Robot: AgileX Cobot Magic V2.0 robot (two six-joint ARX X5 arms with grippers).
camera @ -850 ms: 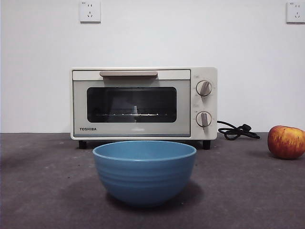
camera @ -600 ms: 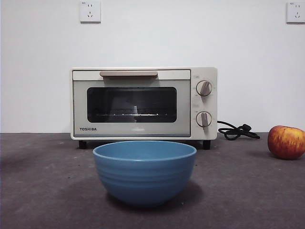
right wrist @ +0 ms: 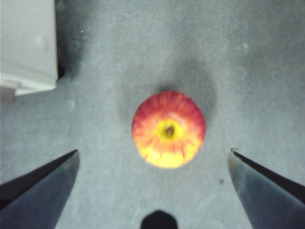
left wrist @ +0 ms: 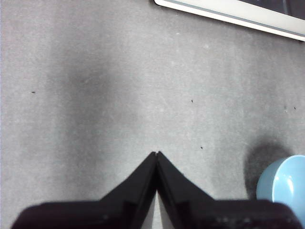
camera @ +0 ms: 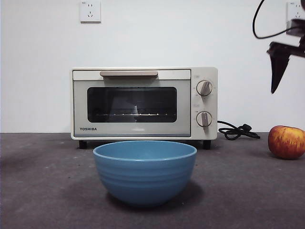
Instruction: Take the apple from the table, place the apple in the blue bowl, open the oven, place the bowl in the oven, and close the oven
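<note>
Above the dark grey table [camera: 43, 191], the right gripper [right wrist: 153, 160] has just arrived, jaws spread over the red-yellow apple [right wrist: 168, 129], ready to descend; the left gripper [left wrist: 157, 153] waits clenched.

Apple [camera: 286, 142] cut off by the front view's edge on its far side from the oven [camera: 144, 103]. Right gripper [camera: 279, 67] only partly in frame above the apple. Right wrist view is blurred.

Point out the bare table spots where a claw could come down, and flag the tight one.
Bare table lies open beside the blue bowl away from the apple, and between bowl and apple. Tight: the strip between bowl and oven. The right claw hangs over the apple.
</note>
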